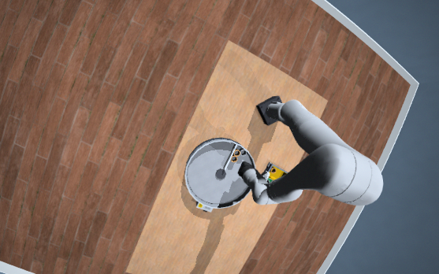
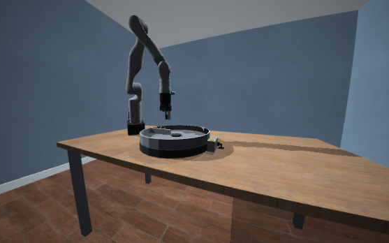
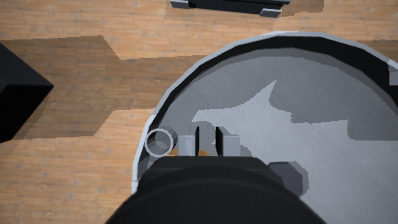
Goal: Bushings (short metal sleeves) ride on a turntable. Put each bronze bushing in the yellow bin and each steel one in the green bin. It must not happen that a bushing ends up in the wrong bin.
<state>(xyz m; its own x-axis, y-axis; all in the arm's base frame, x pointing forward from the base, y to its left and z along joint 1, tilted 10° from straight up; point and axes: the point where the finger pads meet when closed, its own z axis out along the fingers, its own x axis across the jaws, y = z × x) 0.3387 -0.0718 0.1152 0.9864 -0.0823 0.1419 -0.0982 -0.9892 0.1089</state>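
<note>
Our jaws are part open and empty; next we line up over the bronze bushings (image 1: 234,161) (image 2: 159,128) (image 3: 204,153), upper right on the turntable (image 1: 204,177) (image 2: 174,144) (image 3: 320,142).

The turntable (image 1: 208,177) (image 2: 174,143) (image 3: 320,110) looks like smooth, matt grey metal.

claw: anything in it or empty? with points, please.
Empty, fingers parted: the wrist view shows a bare gap between the claw's (image 1: 245,168) (image 2: 167,119) (image 3: 208,142) fingers, above the turntable (image 1: 204,177) (image 2: 174,144) (image 3: 320,120).

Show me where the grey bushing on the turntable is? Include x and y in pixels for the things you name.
In the top view, the grey bushing (image 1: 243,154) (image 3: 146,143) sits right of the bronze ones, near the turntable's rim.
</note>
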